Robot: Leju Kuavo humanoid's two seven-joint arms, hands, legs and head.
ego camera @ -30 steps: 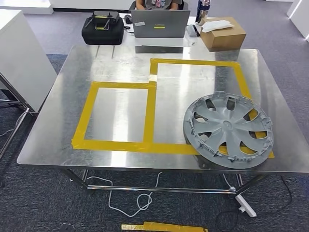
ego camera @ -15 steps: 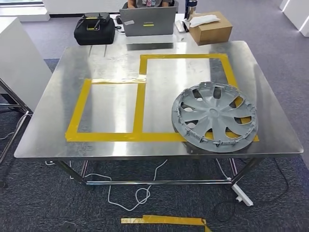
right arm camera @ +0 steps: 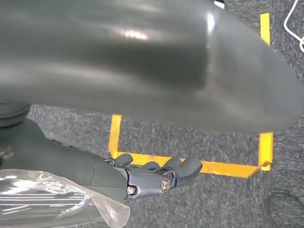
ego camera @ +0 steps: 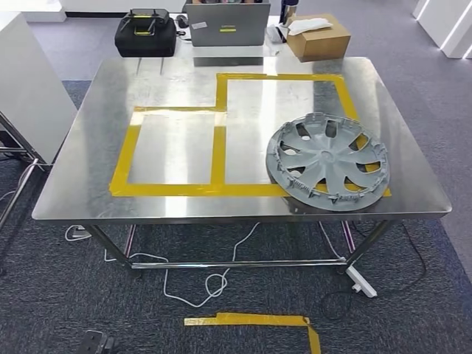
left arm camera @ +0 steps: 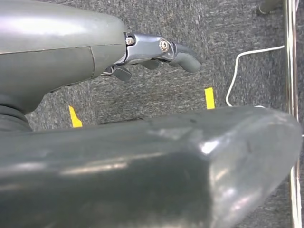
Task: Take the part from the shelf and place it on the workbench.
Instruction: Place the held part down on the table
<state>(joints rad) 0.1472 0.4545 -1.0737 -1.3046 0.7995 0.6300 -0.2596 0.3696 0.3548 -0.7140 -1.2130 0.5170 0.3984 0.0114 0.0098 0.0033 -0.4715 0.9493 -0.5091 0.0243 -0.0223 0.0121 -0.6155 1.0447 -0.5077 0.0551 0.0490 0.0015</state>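
Grey carpet surrounds the tabletop; hubcap lies lower right; both hands hang empty, fingers loose—retreat steadily.

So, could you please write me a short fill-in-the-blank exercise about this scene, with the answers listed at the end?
1. The grey wheel cover lies on the metal ____.
2. The rectangles marked on the table are made of ____ tape.
3. The cover overlaps the ____ of the two rectangles.
4. Behind the table stand a black bag, a laptop and a cardboard ____.

Answers: table; yellow; larger; box
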